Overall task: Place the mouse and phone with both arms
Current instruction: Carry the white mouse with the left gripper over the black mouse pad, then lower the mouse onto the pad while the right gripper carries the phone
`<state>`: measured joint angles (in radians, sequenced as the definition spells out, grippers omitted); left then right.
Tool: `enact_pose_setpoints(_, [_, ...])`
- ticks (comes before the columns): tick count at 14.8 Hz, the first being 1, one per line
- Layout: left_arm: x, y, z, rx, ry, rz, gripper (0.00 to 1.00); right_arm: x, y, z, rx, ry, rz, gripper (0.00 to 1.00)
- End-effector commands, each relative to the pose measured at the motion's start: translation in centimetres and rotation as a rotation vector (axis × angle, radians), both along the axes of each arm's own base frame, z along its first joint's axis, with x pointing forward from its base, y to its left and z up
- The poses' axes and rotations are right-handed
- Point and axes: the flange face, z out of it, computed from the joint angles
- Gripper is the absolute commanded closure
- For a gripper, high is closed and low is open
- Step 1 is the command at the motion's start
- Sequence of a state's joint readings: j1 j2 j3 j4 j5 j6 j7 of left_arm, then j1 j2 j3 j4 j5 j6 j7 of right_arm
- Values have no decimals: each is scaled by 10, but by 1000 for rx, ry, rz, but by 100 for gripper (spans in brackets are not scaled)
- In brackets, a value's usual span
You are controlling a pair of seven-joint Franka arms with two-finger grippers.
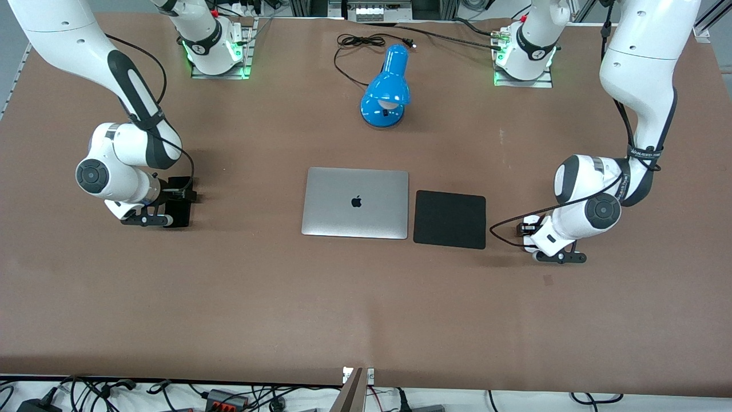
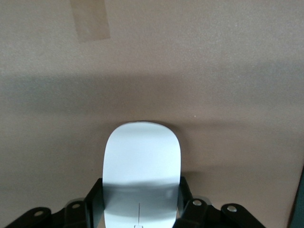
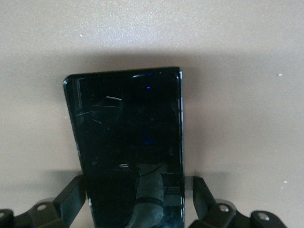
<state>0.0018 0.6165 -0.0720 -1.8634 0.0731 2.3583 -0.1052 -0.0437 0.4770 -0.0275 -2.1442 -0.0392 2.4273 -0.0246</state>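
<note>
While L gripper (image 2: 139, 209) clamps mouse (image 2: 141, 166), R gripper (image 3: 135, 199) straddles phone (image 3: 128, 147).

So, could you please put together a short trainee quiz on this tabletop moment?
1. True or false: the left end effector is shut on the mouse.
2. The phone lies between the fingers of which end effector? A left; B right.
3. Fill in: the black mouse pad lies beside the closed ____, toward the left arm's end of the table.

Key: 1 true; 2 B; 3 laptop.
</note>
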Motion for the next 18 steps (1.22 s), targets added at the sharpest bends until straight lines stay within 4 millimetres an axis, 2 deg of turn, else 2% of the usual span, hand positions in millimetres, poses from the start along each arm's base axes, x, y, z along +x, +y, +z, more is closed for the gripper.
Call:
enact_pose_setpoints(1, [7, -12, 16, 13, 10, -15, 59, 3, -2, -3, -4, -2, 4, 20])
enact_pose_setpoints(4, [16, -60, 40, 11, 37, -25, 60, 3, -2, -2, -3, 0, 2, 53])
enact_pose_setpoints(6, [11, -106, 47, 25, 31, 5, 61, 4, -3, 0, -4, -5, 2, 67])
enact_pose_setpoints(8, [5, -159, 51, 36, 9, 43, 62, 10, -2, 7, -2, -20, 19, 71])
enact_pose_setpoints(11, [-9, -201, 47, 36, 8, 23, 62, 19, -1, 32, -3, 21, 18, 71])
enact_pose_setpoints(15, [-18, -218, 32, 28, 35, 1, 62, 43, 11, 79, 6, 94, 6, 71])
enact_pose_setpoints(18, [-26, -231, 17, 19, 59, -13, 63, 52, 37, 93, 27, 98, 15, 71])
